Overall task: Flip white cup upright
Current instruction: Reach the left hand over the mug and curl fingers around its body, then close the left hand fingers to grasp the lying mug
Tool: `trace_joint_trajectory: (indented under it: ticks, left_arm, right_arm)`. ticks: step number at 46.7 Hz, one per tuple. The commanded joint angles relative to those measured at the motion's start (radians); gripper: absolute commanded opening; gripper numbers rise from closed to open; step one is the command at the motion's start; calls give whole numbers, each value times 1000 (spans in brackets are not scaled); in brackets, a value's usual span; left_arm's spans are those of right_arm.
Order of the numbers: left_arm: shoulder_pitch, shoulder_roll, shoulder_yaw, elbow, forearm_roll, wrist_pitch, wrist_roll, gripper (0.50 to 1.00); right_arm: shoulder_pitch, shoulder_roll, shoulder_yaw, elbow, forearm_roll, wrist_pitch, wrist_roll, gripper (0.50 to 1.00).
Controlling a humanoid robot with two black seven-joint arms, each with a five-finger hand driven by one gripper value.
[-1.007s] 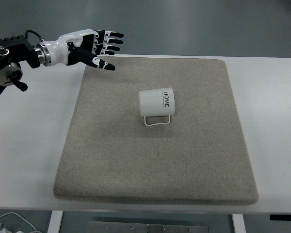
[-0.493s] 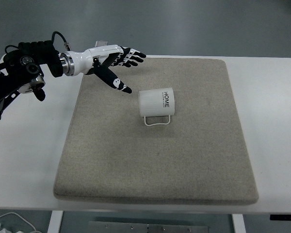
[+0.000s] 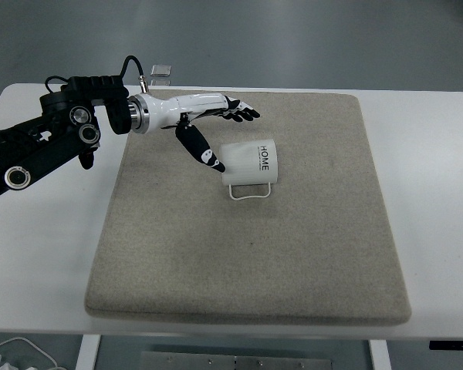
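A white cup (image 3: pixel 250 163) with "HOME" printed on it lies on its side near the middle of the beige mat (image 3: pixel 247 254), its thin handle pointing toward the near edge. My left hand (image 3: pixel 227 132) reaches in from the left, open, fingers stretched just beyond the cup's far side. Its thumb (image 3: pixel 203 152) points down beside the cup's left end, very close to it or just touching. Nothing is held. The right arm does not show.
The mat lies on a white table (image 3: pixel 436 200). A small clear object (image 3: pixel 161 71) sits at the table's far edge. A white cable (image 3: pixel 11 356) hangs below the near left corner.
My left arm has swung right and forward over the mat, bringing the hand from the mat's far left corner to the cup. The cup has stayed put.
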Motion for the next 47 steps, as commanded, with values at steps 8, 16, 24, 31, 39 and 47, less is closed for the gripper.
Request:
trace_joint_trajectory:
  ticks: [8,16,24,31,39,47]
  left_arm:
    - [13,-51,81,-3,125,123,2,984]
    - [13,-70,107,-5,139,146,3,984]
    - [16,-85,107,0,142,151,48,981]
    - [17,-97,107,6,168,186,57,981]
    - [37,-119,109,9,214,214,58,981]
    - [37,-122,113,18,216,214,58,977]
  right_arm:
    - [0,0,0,0,0,0,0,930]
    - [0,0,0,0,0,0,0,930]
    - [0,0,0,0,0,0,0,930]
    - [0,0,0,0,0,0,0,930]
    - [0,0,0,0,-1,0,0,930]
    - [0,0,0,0,0,0,0,930]
